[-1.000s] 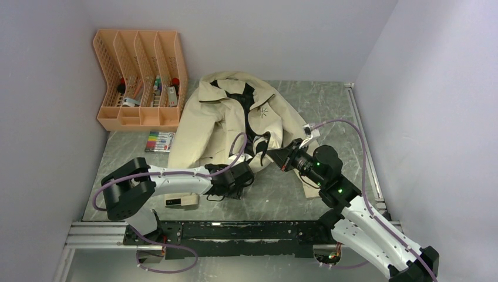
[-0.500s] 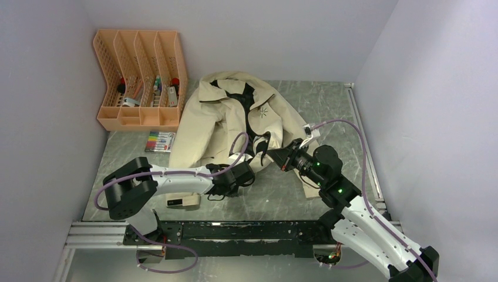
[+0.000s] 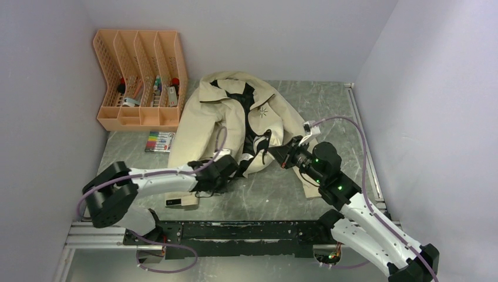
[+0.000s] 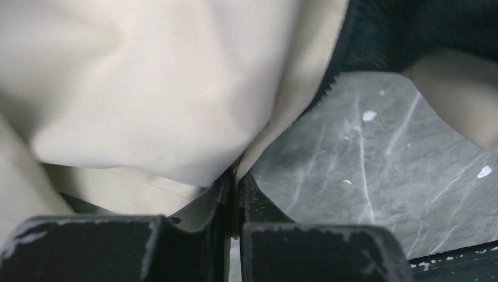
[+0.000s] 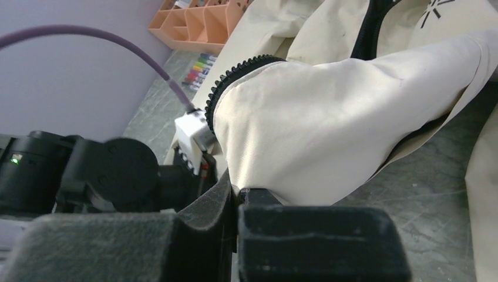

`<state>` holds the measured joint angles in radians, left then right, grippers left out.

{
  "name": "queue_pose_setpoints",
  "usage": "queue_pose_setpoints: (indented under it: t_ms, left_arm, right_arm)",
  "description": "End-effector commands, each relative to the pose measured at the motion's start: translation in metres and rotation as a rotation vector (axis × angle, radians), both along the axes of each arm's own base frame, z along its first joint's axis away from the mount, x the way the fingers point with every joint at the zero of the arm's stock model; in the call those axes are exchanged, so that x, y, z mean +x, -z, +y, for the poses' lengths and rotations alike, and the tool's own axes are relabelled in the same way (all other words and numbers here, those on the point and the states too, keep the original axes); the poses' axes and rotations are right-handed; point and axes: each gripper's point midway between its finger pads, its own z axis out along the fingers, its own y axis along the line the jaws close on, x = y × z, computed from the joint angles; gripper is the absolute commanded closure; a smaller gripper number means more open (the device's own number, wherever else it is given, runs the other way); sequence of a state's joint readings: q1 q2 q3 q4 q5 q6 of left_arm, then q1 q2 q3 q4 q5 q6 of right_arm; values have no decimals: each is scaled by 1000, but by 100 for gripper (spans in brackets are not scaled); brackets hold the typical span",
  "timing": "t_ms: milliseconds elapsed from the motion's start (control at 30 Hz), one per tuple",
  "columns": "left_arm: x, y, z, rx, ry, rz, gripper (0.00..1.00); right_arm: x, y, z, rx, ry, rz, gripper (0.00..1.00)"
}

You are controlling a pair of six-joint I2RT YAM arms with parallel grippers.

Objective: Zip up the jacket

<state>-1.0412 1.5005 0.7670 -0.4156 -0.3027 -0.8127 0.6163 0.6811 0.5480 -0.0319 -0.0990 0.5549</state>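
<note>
The beige jacket [image 3: 217, 117] lies spread on the grey table, its front open and its dark lining showing down the middle. My left gripper [image 3: 234, 165] is at the bottom hem of the left front panel. In the left wrist view it [image 4: 236, 176] is shut on a thin fold of the cream fabric [image 4: 147, 88], next to the dark zipper edge [image 4: 329, 88]. My right gripper [image 3: 271, 154] holds the right panel's lower edge. In the right wrist view it [image 5: 236, 191] is shut on the cream cloth [image 5: 329, 129], below the curling zipper teeth [image 5: 235, 76].
An orange file organiser [image 3: 141, 79] stands at the back left, with a pack of markers [image 3: 160, 141] in front of it. The cuff of the jacket's left sleeve lies under the left arm. Walls close in on three sides, and a metal rail [image 3: 235, 229] runs along the near edge.
My left gripper has shut on the jacket's hem and the left arm has drawn back to the left, pulling the panel with it. The right gripper kept its hold, shifting only slightly.
</note>
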Motion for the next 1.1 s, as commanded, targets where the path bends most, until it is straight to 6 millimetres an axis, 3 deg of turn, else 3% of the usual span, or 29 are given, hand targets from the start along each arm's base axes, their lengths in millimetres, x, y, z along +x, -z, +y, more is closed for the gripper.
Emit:
queue_pose_setpoints:
  t_ms: [0,267,400,533,867,1067]
  left_arm:
    - [20,-25,12,-119,-37,-34,92]
    - [73,-101,18,-406,-66,-203,92]
    - [97,-148,14,-563,-46,-287,92]
    - [108,-191,10,-678,-15,-378,92]
    - [102,-265,8,-931,67,-541,92]
    - [89,-290,9,-1037,129,-629,92]
  right_arm:
    - [10,-21,-5,-27,32,-65,100]
    - [20,-49,-11,-65,59,-152,100]
    - [13,-64,1,-14,-14,-201,100]
    - [7,-61,15,31,-92,-187,100]
    - [-16,-63,45,123,-311,-236,100]
    - [-25,-66,62,179,-442,-256,100]
